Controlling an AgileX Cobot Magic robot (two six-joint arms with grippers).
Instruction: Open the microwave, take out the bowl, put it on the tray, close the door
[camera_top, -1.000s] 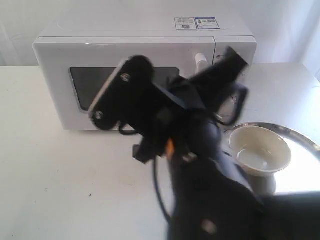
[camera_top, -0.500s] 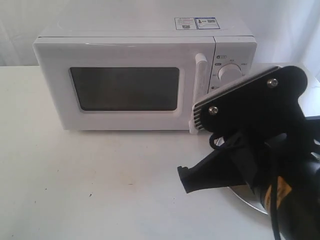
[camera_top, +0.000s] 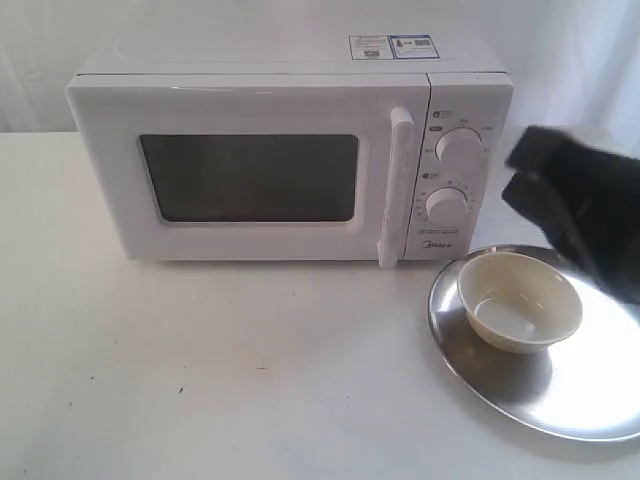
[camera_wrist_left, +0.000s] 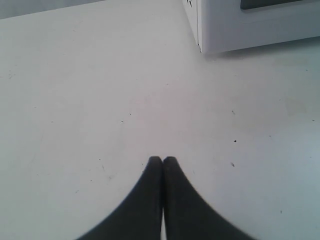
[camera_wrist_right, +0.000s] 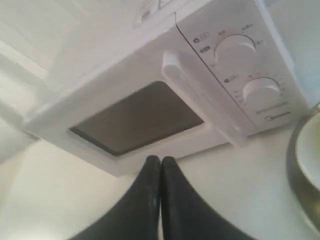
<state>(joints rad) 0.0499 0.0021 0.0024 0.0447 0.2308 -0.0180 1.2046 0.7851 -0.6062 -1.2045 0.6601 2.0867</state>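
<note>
The white microwave (camera_top: 280, 100) stands at the back of the table with its door (camera_top: 250, 190) closed and the bar handle (camera_top: 397, 185) upright beside two dials. On the silver tray (camera_top: 520, 395), to the right in front of it, sits the cream bowl (camera_top: 520, 300). My right gripper (camera_wrist_right: 161, 160) is shut on nothing and faces the door's dark window (camera_wrist_right: 140, 117) from above the table. Its arm (camera_top: 580, 210) shows as a blurred black shape over the tray's far right side. Above bare table, my left gripper (camera_wrist_left: 162, 160) is shut and empty, well away from the microwave's corner (camera_wrist_left: 240, 25).
White tabletop (camera_top: 200, 380) spreads in front of the microwave and to its left. A pale wall or curtain (camera_top: 560, 40) lies behind. The tray's rim (camera_wrist_right: 295, 170) reaches into the right wrist view, close to the microwave's dial panel (camera_wrist_right: 250, 75).
My right arm swung from in front of the microwave across to the right edge of the exterior view. The door, dials, bowl and tray are now uncovered. The bowl and tray have not moved.
</note>
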